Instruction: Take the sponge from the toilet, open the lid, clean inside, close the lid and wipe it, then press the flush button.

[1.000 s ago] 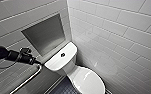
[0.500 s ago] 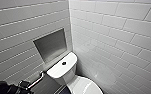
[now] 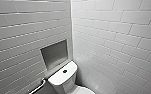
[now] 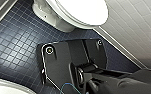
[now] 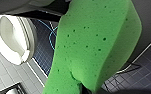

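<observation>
The sponge (image 5: 91, 47), a bright green porous pad, hangs close before the right wrist camera, apparently clamped at its pinched waist by the right end effector (image 5: 84, 88), with the toilet (image 5: 13, 37) and blue tiled floor (image 5: 44, 50) beyond it. It looks light, soft and squashy, so I judge a grip across the waist suits it best, since the free ends will likely flex. I cannot tell whether the left end effector (image 4: 71, 60), near the toilet's base, is wide or narrow.
</observation>
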You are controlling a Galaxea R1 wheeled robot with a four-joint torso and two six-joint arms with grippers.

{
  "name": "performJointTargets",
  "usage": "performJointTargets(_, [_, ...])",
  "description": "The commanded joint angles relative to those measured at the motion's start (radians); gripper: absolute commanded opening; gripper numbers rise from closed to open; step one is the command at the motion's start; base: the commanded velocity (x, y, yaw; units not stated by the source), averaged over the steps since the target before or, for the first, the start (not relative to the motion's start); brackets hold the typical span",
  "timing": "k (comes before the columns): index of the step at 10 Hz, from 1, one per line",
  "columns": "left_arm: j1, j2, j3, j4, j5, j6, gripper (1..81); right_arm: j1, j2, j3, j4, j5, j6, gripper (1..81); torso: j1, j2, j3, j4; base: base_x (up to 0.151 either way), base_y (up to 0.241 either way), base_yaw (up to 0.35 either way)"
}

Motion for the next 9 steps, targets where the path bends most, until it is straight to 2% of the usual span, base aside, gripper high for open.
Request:
performJointTargets(1, [0.282, 0.344, -0.372, 0.193, -0.214, 0.016, 1.0, 0.029, 0.012, -0.006, -0.006, -0.045, 0.004, 1.0, 0.000, 0.000, 0.083, 0.000, 0.000, 0.000, 0.000])
performJointTargets(2, [0.322, 0.393, -0.429, 0.198, -0.238, 0.017, 1.0, 0.032, 0.013, -0.009, -0.008, -0.045, 0.004, 1.0, -0.001, 0.000, 0.105, 0.000, 0.000, 0.000, 0.000])
performJointTargets(3, [0.358, 0.439, -0.481, 0.204, -0.278, 0.017, 1.0, 0.033, 0.010, -0.022, -0.008, -0.045, 0.004, 1.0, -0.001, -0.001, 0.100, 0.000, 0.000, 0.000, 0.000])
performJointTargets(4, [0.385, 0.471, -0.530, 0.213, -0.286, 0.019, 1.0, 0.035, 0.010, -0.031, -0.006, -0.045, 0.004, 1.0, -0.002, -0.002, 0.077, 0.000, 0.000, 0.000, 0.000])
performJointTargets(9, [0.493, 0.668, -0.834, 0.213, -0.383, 0.019, 1.0, 0.052, 0.012, -0.078, -0.003, -0.044, 0.008, 1.0, -0.003, -0.003, 0.088, 0.000, 0.000, 0.000, 0.000])
